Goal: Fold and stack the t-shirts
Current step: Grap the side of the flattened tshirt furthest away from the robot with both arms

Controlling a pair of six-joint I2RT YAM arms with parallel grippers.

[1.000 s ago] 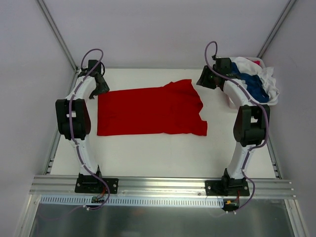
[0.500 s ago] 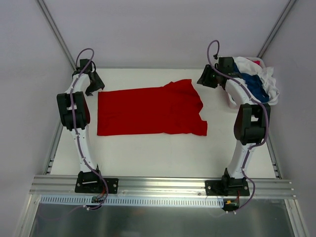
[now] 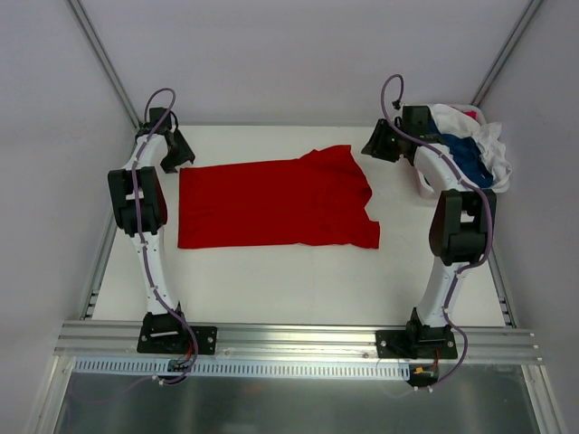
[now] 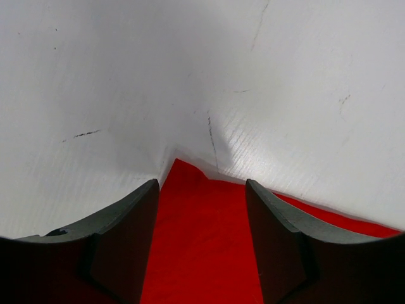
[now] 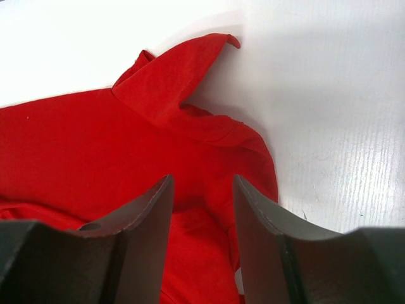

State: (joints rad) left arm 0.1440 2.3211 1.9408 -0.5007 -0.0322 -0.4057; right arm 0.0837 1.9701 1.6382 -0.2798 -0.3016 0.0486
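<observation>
The red t-shirt (image 3: 276,203) lies spread out on the white desk (image 3: 271,280), nearer the far edge than the near one, with its long side along that edge. From overhead its left end is flat and square. Its right end is rumpled, with a flap standing up toward the far edge.

Only the overhead view shows the heap of other t-shirts at the far right corner, a dark blue one (image 3: 466,155) tangled with a white one (image 3: 493,145). It also shows the left pincer (image 3: 174,154) at the shirt's far left corner and the right pincer (image 3: 378,145) at its far right corner, but not how their fingers stand.

The wrist cameras settle that. The left pincer (image 4: 201,187) is apart, its dark fingers (image 4: 126,240) on either side of a pointed corner of red cloth and not pressing it. Thin dark scuffs mark the desk beyond. The right pincer (image 5: 202,180) is also apart, with red cloth showing through the gap. Ahead of it a fold of the shirt (image 5: 177,76) rises to a curled tip, detail lost from overhead.
</observation>
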